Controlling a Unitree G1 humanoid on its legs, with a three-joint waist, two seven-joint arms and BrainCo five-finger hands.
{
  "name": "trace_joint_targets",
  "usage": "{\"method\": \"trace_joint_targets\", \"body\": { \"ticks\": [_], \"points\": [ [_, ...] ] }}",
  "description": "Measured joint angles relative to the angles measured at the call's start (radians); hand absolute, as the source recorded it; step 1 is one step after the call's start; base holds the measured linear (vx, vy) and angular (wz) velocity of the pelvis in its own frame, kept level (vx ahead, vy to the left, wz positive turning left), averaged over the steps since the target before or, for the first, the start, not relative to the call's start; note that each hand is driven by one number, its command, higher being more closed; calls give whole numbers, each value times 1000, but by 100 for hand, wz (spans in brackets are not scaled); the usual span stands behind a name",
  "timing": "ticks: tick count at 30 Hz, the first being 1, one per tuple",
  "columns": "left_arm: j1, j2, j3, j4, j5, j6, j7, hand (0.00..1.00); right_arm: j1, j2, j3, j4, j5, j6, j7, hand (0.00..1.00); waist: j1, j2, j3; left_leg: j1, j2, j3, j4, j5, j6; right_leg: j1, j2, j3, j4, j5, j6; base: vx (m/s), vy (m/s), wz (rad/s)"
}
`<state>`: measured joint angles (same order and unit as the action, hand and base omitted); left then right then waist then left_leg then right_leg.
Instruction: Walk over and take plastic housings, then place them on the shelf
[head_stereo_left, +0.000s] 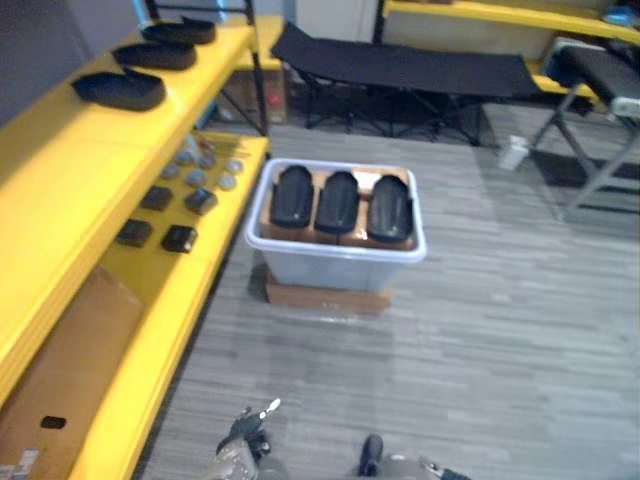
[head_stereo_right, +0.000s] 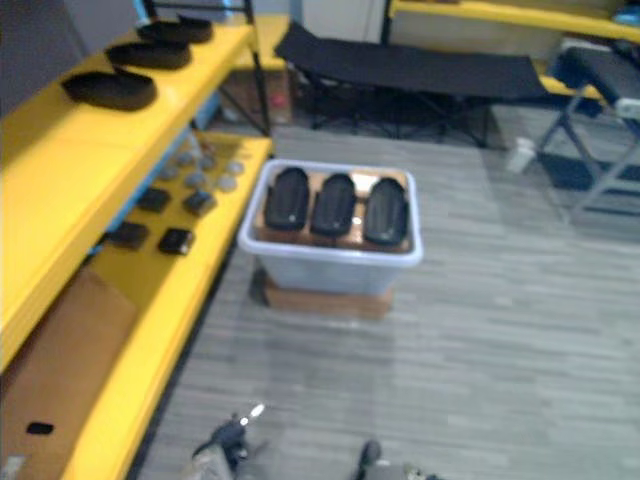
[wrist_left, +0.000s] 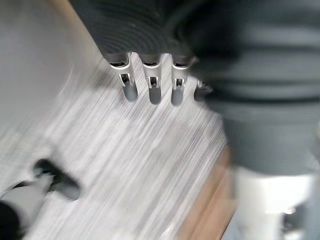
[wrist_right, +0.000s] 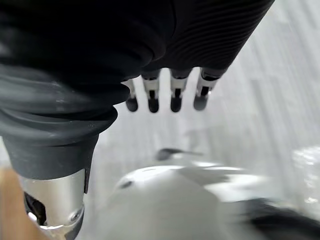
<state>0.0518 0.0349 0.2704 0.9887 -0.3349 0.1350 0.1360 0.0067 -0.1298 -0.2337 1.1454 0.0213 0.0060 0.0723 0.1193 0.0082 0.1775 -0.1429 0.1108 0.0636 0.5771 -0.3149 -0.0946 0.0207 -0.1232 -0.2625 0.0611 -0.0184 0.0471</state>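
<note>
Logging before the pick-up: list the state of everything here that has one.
Bin: open, no lid.
Bin housings: three, lying side by side, untouched.
Shelf housings: three resting on the top shelf.
Left hand: open, empty.
Right hand: open, empty.

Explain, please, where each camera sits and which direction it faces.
Left eye view: on the head, facing down and forward at the tub of plastic housings beside the yellow shelf.
Right eye view: same head, same scene, slightly shifted.
Left wrist view: looks along the left hand, open, to the floor.
Right wrist view: along the right hand, open, to the floor.
</note>
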Motion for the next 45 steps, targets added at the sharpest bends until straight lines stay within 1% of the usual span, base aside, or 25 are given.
{"method": "trace_joint_targets", "body": {
  "ticks": [1,2,3,5,6,8,9,11,12,13,14,15,16,17,19,20,21,23,25,27,29,33,38,43,45],
  "points": [
    [42,19,3,3,46,16,-12,0,-34,-15,1,-4,0,-31,-13,0,21,22,14,-20,-29,-3,-191,103,22,20,-10,18,13,-24,39,-477,263,-47],
    [81,26,6,21,84,18,-31,0,-44,-12,20,-22,1,-33,-27,0,45,39,14,21,-38,30,-223,104,44,37,-14,32,28,-28,49,-288,236,-41],
    [107,36,10,29,108,18,-39,0,-57,-10,48,-41,1,-33,-30,0,50,38,9,31,-46,34,-239,105,43,38,-14,36,52,-37,38,207,152,-17],
    [150,72,38,55,192,-2,-92,0,-74,-16,68,-83,2,-29,-51,0,65,9,15,55,-62,45,-248,106,51,61,6,36,90,-101,-7,399,51,16],
    [154,78,41,55,210,-12,-107,0,-87,-18,68,-85,2,-28,-55,0,67,-3,21,55,-71,49,-245,102,54,67,1,40,82,-108,-2,360,18,17],
    [143,94,40,53,278,-68,-138,0,-111,-20,82,-85,3,-24,-58,0,69,-31,30,56,-85,53,-225,62,80,50,-24,45,145,-148,59,271,26,9],
    [124,83,32,44,283,-108,-142,0,-112,-22,101,-80,-7,-19,-51,0,69,-42,30,81,-89,57,-238,37,88,10,-48,47,262,-189,117,187,33,-4],
    [82,71,-19,20,263,-164,-138,0,-108,-17,109,-43,-46,-18,-49,0,57,-61,40,147,-96,47,-271,27,100,-51,-97,13,488,-201,138,195,15,6],
    [61,77,-63,-8,260,-192,-137,0,-98,-9,109,-21,-47,-17,-49,0,51,-66,46,182,-96,35,-287,18,111,-91,-118,-16,606,-208,117,133,2,34],
    [32,85,-120,-40,240,-218,-127,0,-74,4,110,-6,-49,-16,-47,0,41,-65,48,211,-86,8,-298,11,114,-99,-124,-43,613,-246,79,16,-20,67],
    [-11,99,-178,-77,201,-240,-105,0,-46,17,110,14,-59,-10,-44,0,28,-65,48,236,-56,-36,-309,2,105,-110,-95,-75,565,-276,48,-81,-41,91],
    [-68,107,-216,-104,166,-254,-89,0,-28,22,90,13,-69,-9,-41,0,10,-59,51,248,-18,-76,-324,-1,99,-147,-56,-87,497,-278,42,-157,-51,90],
    [-92,111,-229,-110,144,-263,-85,0,-29,19,85,11,-76,-9,-44,0,-4,-57,53,249,2,-93,-329,-1,97,-168,-38,-89,451,-267,43,-232,-27,90],
    [-138,114,-254,-111,132,-265,-75,0,-24,18,80,8,-76,-9,-51,0,-25,-55,54,248,27,-134,-328,1,92,-198,-18,-86,325,-208,49,-59,-57,79],
    [-161,115,-286,-109,101,-250,-64,0,13,24,77,4,-79,-5,-54,0,-25,-70,48,265,29,-151,-313,-22,35,-193,-4,-35,63,57,42,82,-149,74],
    [-165,108,-288,-98,98,-226,-59,0,20,32,70,2,-83,-5,-54,0,-33,-86,42,271,25,-178,-291,-48,-7,-189,-15,-11,65,159,31,84,-220,48],
    [-165,75,-287,-78,92,-194,-40,0,-6,-1,67,4,-95,8,-55,0,-29,-24,55,256,62,-191,-254,-32,-20,-191,13,-29,96,169,6,108,-215,38],
    [-145,66,-286,-41,74,-154,-29,0,-27,-11,69,3,-96,15,-50,0,-29,-33,67,241,45,-190,-259,-13,-17,-155,-1,-37,66,126,5,254,-153,27],
    [-109,67,-283,3,77,-129,-30,0,-51,-1,81,1,-92,33,-49,0,-30,-12,82,229,25,-181,-351,8,-5,-111,6,-49,69,113,0,204,-81,45],
    [-54,76,-273,14,68,-129,-31,0,-48,10,93,-14,-72,40,-44,0,-22,-24,78,242,11,-148,-359,29,-7,-86,1,-60,68,76,26,108,-117,36],
    [-47,102,-245,18,75,-133,-35,0,-51,20,116,-40,-74,28,-22,0,-21,-30,79,208,8,-165,-356,29,-7,-88,-1,-66,42,71,27,21,-122,34],
    [-84,111,-257,34,91,-143,-77,0,-51,10,158,-50,-76,-67,-6,0,-41,-33,118,157,-35,-159,-375,93,-28,-107,-42,-89,-1,92,50,-20,-46,26],
    [-121,89,-334,51,107,-200,-102,0,-62,4,308,-106,-222,-199,-6,0,-65,-22,136,160,-40,-102,-397,120,-20,-121,-47,-63,-6,99,45,35,-16,-15],
    [-154,76,-390,51,105,-200,-99,0,-80,-8,593,-243,-319,-315,18,0,-76,-39,138,162,-45,-105,-398,120,-20,-88,-44,-69,-66,133,49,14,14,2],
    [-153,79,-402,53,99,-178,-93,0,-134,-11,792,-323,-360,-401,24,0,-62,-57,137,159,-50,-110,-394,120,-20,-63,-44,-80,-109,156,50,-1,13,15]
  ]
}}
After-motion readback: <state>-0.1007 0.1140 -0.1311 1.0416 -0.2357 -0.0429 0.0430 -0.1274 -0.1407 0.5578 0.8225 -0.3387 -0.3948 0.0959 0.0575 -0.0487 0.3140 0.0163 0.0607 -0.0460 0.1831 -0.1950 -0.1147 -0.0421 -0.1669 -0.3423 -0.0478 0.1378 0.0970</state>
